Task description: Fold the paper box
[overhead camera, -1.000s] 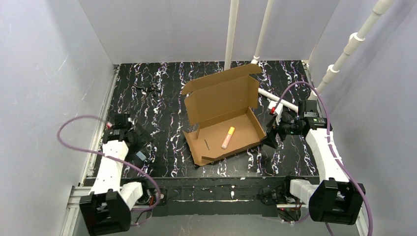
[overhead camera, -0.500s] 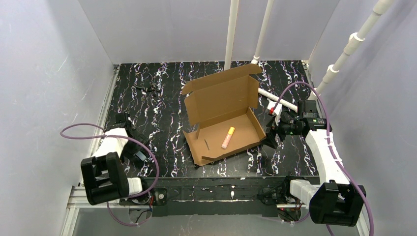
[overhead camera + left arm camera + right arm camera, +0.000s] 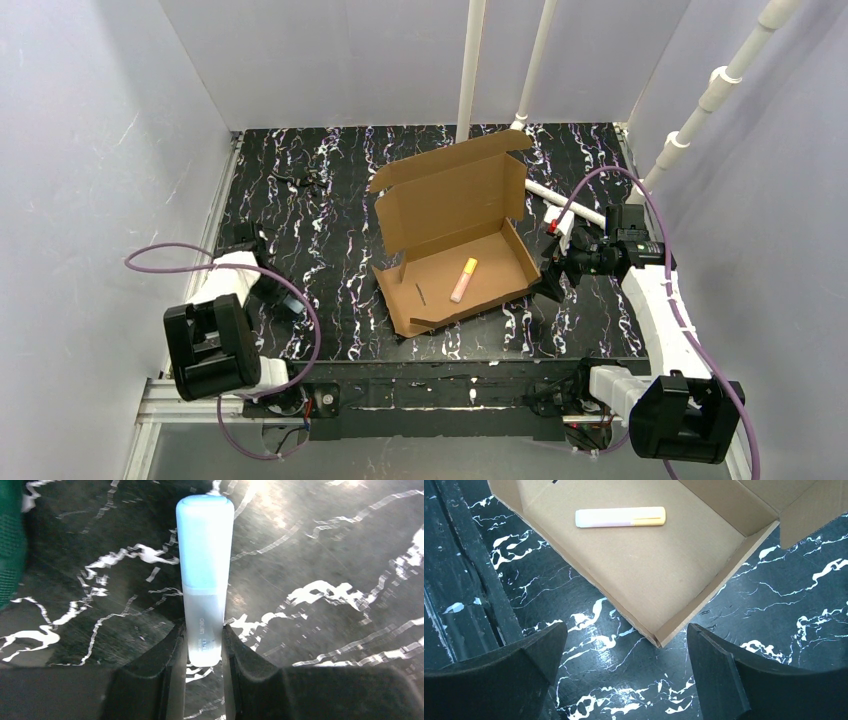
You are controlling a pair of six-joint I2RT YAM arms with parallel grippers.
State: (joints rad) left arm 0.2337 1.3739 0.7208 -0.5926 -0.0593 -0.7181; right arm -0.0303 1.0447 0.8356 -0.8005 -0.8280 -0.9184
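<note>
plain brown paper box (image 3: 452, 215), half-folded, lid open

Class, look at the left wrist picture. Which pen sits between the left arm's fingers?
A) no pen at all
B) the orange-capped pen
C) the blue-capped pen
C: the left wrist view shows the blue-capped pen held between the left fingers, while the orange-capped pen lies inside the open cardboard box.
</note>
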